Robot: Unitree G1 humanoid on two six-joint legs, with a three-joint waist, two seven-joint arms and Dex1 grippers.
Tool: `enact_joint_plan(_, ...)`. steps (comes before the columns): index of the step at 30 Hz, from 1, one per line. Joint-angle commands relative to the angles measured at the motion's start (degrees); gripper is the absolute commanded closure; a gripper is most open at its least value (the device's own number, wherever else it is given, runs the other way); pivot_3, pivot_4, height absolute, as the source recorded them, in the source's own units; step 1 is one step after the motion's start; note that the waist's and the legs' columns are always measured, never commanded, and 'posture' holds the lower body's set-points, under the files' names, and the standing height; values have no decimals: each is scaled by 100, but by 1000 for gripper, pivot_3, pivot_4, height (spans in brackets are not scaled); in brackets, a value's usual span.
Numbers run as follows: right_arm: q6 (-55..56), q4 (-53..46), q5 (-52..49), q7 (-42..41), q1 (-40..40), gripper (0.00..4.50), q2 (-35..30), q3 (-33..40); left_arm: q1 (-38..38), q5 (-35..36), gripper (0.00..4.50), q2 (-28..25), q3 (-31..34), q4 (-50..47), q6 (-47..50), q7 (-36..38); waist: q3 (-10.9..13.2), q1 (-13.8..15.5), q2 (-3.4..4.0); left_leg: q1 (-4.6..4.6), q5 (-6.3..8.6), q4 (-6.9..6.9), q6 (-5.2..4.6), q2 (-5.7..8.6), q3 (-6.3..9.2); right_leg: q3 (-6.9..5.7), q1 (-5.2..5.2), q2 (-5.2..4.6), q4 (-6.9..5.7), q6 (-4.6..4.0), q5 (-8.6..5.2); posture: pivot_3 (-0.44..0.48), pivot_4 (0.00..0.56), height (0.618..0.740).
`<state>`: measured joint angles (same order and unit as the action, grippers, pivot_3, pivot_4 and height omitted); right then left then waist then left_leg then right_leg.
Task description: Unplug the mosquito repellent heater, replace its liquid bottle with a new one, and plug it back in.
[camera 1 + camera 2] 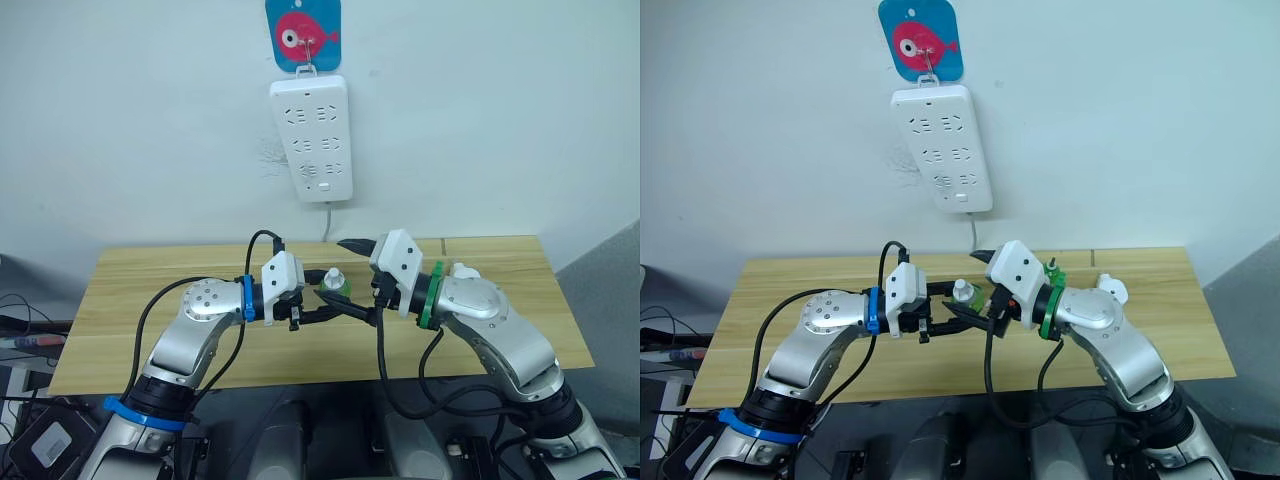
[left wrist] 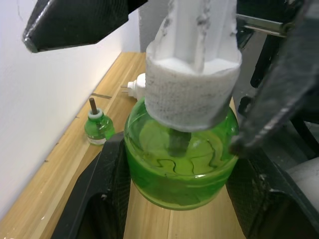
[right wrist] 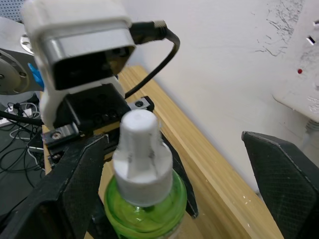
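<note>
the left hand (image 1: 312, 312) grips a green bottle (image 1: 334, 287) with a white cap (image 3: 141, 159) above the bench (image 1: 120, 300); the right hand (image 3: 169, 189) gapes wide around the cap. likely next: unscrew it. the heater (image 1: 466, 271) lies near the back edge.

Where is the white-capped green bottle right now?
The green bottle is held above the table's middle in the left gripper, with the right gripper open around its cap.
</note>
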<state>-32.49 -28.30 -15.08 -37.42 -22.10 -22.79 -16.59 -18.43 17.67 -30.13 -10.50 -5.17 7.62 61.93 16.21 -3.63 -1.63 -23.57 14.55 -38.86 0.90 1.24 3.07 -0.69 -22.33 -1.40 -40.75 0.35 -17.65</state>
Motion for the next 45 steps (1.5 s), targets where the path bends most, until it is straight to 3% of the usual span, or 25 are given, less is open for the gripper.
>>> enact_joint_plan(1,-60,-179,-332,-212,-30,0,-269,533,123,96,2218,-40,71,-329,-13,5,0,7,0,0,0,0,0,0,-1,0,0,0,1,0,0,-111,222,740)
enact_joint_plan(14,-228,-476,-992,-1054,219,0,-1357,982,138,85,2218,32,137,-303,-64,-134,0,13,0,0,0,1,-2,0,0,-2,1,1,0,0,0,-123,222,740)
enact_joint_plan(23,-288,-369,-544,-239,-161,0,-322,58,112,79,2218,143,113,-350,-109,-170,0,6,-1,0,0,-2,-2,0,-1,0,1,1,1,0,0,-116,220,740)
enact_joint_plan(31,-166,181,-326,105,-379,0,358,-81,148,96,2218,132,112,-435,-100,-148,-1,23,0,-1,0,0,-1,0,0,0,0,1,2,0,0,-104,213,740)
enact_joint_plan(35,-144,246,-346,27,-269,0,156,147,170,105,2218,129,122,-472,-78,-167,-1,30,0,-1,0,0,-1,0,0,0,0,1,2,0,0,-104,213,740)
enact_joint_plan(45,-392,-174,-998,-795,193,0,-1180,1049,186,117,2218,79,105,-472,-85,-126,-1,34,0,-1,0,0,-2,0,-2,0,1,1,3,0,0,-125,212,740)
